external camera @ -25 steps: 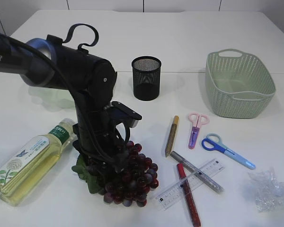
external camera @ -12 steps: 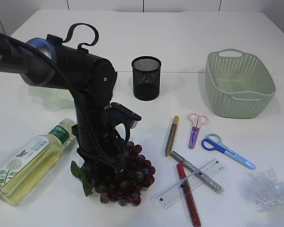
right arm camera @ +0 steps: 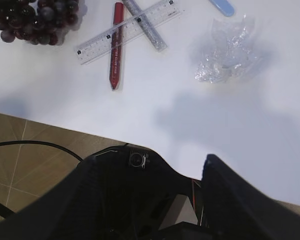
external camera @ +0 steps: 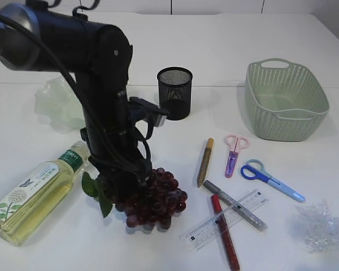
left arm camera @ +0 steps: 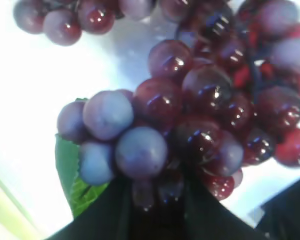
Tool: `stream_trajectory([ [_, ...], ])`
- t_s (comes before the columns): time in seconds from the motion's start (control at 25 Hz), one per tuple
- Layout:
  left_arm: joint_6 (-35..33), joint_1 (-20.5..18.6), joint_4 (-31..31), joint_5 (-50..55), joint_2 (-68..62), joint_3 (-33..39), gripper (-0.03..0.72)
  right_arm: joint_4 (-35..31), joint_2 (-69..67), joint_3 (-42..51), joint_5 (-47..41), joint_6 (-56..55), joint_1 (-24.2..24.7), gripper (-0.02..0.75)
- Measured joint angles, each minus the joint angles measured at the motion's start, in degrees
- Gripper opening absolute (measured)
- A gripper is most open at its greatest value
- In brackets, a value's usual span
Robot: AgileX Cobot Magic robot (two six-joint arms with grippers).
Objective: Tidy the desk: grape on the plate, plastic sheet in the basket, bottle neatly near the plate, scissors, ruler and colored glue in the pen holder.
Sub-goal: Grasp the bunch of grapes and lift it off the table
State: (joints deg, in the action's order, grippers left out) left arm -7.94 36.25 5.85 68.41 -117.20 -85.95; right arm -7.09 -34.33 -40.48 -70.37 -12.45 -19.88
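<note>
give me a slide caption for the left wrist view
Left gripper closed on the stem end of the grape bunch, purple-red berries and a green leaf hanging over the white table.

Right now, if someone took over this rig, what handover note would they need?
Left gripper: shut on the grape bunch, at the near left of the table.
Right gripper: open, holding nothing, at the near edge of the table.
Done: nothing placed yet.
Left: grapes to the plate; sheet into the basket; bottle near the plate; both scissors, ruler and glue pens into the pen holder.
</note>
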Motion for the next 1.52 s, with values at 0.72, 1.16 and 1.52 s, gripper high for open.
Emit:
stream_trajectory([
  [0.72, 1.5, 0.0, 2.2, 1.5, 14.6, -0.8, 0.132, 0.5, 0.0, 0.0, 0.0, 0.0, 0.0, 0.500],
  [1.16, 4.0, 0.0, -1.9, 2.7, 17.6, -6.3, 0.130, 0.7, 0.0, 0.0, -0.2, 0.0, 0.0, 0.500],
  [1.52, 9.6, -0.5, -9.0, 3.0, 18.0, -12.8, 0.130, 0.5, 0.0, 0.0, -1.2, 0.0, 0.0, 0.499],
])
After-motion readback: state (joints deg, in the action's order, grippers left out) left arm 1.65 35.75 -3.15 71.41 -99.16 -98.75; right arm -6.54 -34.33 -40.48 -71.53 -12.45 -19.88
